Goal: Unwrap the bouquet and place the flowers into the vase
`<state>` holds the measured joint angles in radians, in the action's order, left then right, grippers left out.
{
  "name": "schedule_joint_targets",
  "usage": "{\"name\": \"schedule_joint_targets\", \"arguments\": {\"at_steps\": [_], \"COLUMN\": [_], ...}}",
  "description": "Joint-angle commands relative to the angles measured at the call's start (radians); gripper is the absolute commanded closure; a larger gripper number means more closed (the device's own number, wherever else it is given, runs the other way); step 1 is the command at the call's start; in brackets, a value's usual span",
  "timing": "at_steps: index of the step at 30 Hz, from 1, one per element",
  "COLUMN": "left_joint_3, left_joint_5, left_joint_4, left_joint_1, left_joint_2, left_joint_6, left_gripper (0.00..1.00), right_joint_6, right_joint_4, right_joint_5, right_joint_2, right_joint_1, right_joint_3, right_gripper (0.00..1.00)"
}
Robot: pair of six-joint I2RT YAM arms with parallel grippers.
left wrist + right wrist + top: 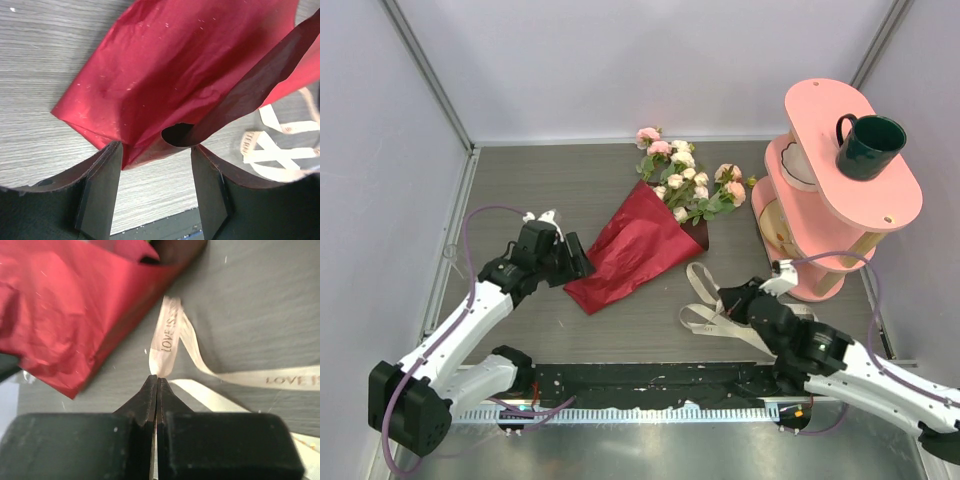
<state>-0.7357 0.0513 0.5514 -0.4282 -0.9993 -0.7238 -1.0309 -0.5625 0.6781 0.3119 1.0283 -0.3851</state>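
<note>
We see the bouquet [655,225] lying on its side in the middle of the grey wood-grain counter [550,180]. It is a bunch of small pink and cream roses in a cone of shiny dark red paper [630,250]. The flowers [685,180] point toward the far wall, and the narrow end of the cone points toward the left arm. The paper is wrapped round the stems, so the stems are hidden.

The left gripper [580,265] sits at the cone's lower left corner with its fingers spread. In the left wrist view a curled edge of the paper [175,65] lies between the two fingers [102,195]. From this angle we cannot tell whether either pad touches the paper.

The long cream ribbon [705,300], printed with "LOVE IS", lies loose in loops on the counter just right of the cone, not tied around it. The right gripper [725,298] is pressed together on it. In the right wrist view the fingertips [150,390] meet with a strip of the ribbon [167,335] pinched between them, and the red paper [65,315] lies just beyond.

At the right edge of the counter stands a pink three-tier oval shelf [820,115]. A dark green mug [870,145] sits on its top tier, well apart from the bouquet.
</note>
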Motion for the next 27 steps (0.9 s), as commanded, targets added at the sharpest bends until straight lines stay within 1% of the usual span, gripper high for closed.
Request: {"name": "schedule_joint_targets", "arguments": {"at_steps": [1, 2, 4, 5, 7, 8, 9, 10, 11, 14, 18, 19, 20, 21, 22, 23, 24, 25, 26, 27], "left_joint_3": [-0.010, 0.004, 0.024, 0.044, 0.067, 0.071, 0.078, 0.085, 0.087, 0.084, 0.076, 0.079, 0.081, 0.079, 0.073, 0.068, 0.056, 0.047, 0.041, 0.029], "left_joint_5": [0.136, 0.157, 0.215, 0.225, 0.245, 0.249, 0.251, 0.260, 0.263, 0.266, 0.312, 0.323, 0.347, 0.358, 0.367, 0.380, 0.386, 0.389, 0.392, 0.404], "left_joint_4": [-0.028, -0.053, -0.080, -0.103, -0.122, -0.123, -0.126, -0.134, -0.134, -0.128, -0.143, -0.163, -0.174, -0.188, -0.189, -0.189, -0.188, -0.186, -0.185, -0.180], "left_joint_1": [-0.001, -0.001, -0.001, -0.001, -0.001, -0.001, -0.001, -0.001, -0.001, -0.001, -0.001, -0.001, -0.001, -0.001, -0.001, -0.001, -0.001, -0.001, -0.001, -0.001], "left_joint_2": [0.025, 0.033, 0.047, 0.069, 0.093, 0.106, 0.131, 0.143, 0.155, 0.191, 0.205, 0.215, 0.220, 0.223, 0.225, 0.225, 0.225, 0.223, 0.222, 0.220], "left_joint_6": [0.047, 0.046, 0.034, 0.031, 0.027, 0.027, 0.027, 0.029, 0.030, 0.041, 0.018, 0.011, -0.008, -0.014, -0.017, -0.017, -0.017, -0.017, -0.013, -0.009], "left_gripper": [0.39, 0.39, 0.39, 0.38, 0.38, 0.38, 0.37, 0.37, 0.36, 0.34, 0.34, 0.34, 0.34, 0.33, 0.33, 0.32, 0.32, 0.32, 0.32, 0.32], "right_joint_6": [-0.132, -0.133, -0.136, -0.136, -0.152, -0.164, -0.179, -0.229, -0.256, -0.366, -0.547, -0.578, -0.653, -0.690, -0.739, -0.826, -0.868, -0.898, -0.973, -1.001], "right_joint_4": [0.237, 0.259, 0.277, 0.274, 0.256, 0.248, 0.240, 0.233, 0.230, 0.217, 0.133, 0.124, 0.101, 0.084, 0.011, -0.040, -0.092, -0.208, -0.276, -0.339], "right_joint_5": [-0.136, -0.168, -0.183, -0.187, -0.187, -0.189, -0.198, -0.202, -0.212, -0.242, -0.248, -0.268, -0.278, -0.288, -0.301, -0.296, -0.285, -0.247, -0.229, -0.210], "right_joint_2": [0.192, 0.243, 0.332, 0.434, 0.533, 0.618, 0.666, 0.705, 0.781, 0.893, 0.949, 0.949, 0.945, 0.928, 0.917, 0.897, 0.853, 0.822, 0.796, 0.773], "right_joint_1": [0.001, 0.001, 0.001, 0.001, 0.001, 0.001, 0.000, -0.001, -0.001, -0.002, -0.022, -0.042, -0.050, -0.059, -0.079, -0.082, -0.082, -0.082, -0.083, -0.085], "right_joint_3": [0.069, 0.077, 0.066, 0.045, 0.014, -0.013, -0.026, -0.046, -0.051, -0.060, -0.061, -0.048, -0.038, -0.028, -0.014, -0.012, -0.015, -0.027, -0.040, -0.050], "right_gripper": [0.99, 0.99, 0.99, 0.99, 0.99, 0.99, 0.99, 0.99, 0.99, 0.99, 0.99, 0.99, 0.99, 0.99, 0.99, 0.99, 0.99, 0.99, 0.99, 0.99]}}
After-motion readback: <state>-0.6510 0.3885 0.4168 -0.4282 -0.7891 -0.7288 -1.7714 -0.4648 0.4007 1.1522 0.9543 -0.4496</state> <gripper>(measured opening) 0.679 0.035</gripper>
